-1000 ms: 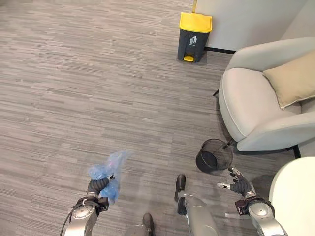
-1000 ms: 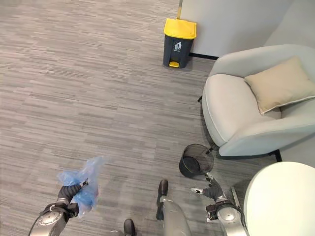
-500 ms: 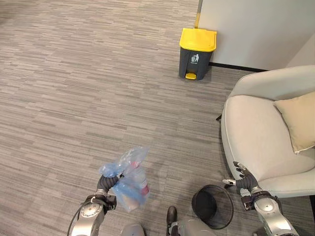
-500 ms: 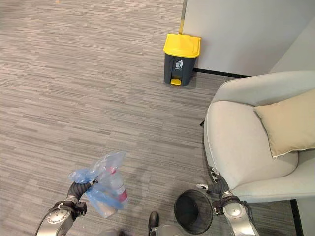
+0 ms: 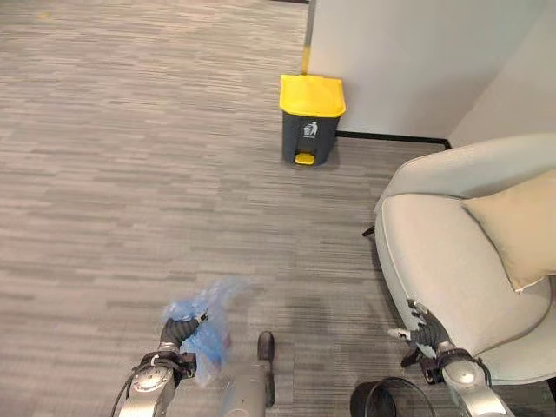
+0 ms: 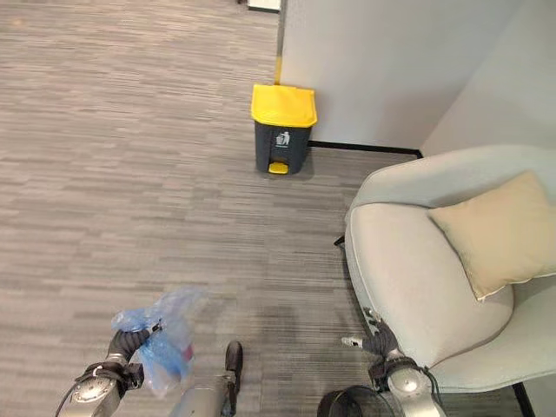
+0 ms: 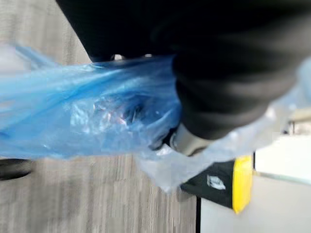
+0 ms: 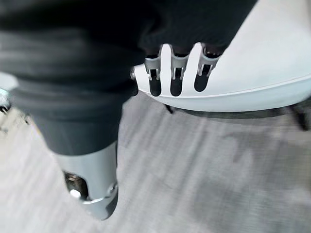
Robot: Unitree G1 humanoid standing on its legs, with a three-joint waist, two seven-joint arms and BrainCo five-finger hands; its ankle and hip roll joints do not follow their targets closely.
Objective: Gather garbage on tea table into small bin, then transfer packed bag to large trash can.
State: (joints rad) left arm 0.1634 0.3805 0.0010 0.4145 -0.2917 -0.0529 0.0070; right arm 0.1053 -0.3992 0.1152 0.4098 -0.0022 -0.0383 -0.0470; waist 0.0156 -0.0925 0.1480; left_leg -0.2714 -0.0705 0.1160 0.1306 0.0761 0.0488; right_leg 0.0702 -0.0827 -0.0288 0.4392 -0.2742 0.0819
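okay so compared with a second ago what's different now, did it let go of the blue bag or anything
No, nothing was let go. The left hand is still shut on the crumpled blue plastic bag, and the right hand stays open beside the light grey armchair. The whole view has shifted, so the camera moved: the small black mesh bin now sits at the bottom edge and the dark, yellow-lidded trash can shows closer.

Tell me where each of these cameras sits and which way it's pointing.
Left eye: on the head, looking down at the floor, bin and armchair; both hands low in view.
Right eye: beside it, same scene.
Left wrist: behind the left hand, which grips the blue bag.
Right wrist: behind the right hand, fingers straight, facing the armchair.
Left wrist and eyes share the bin.
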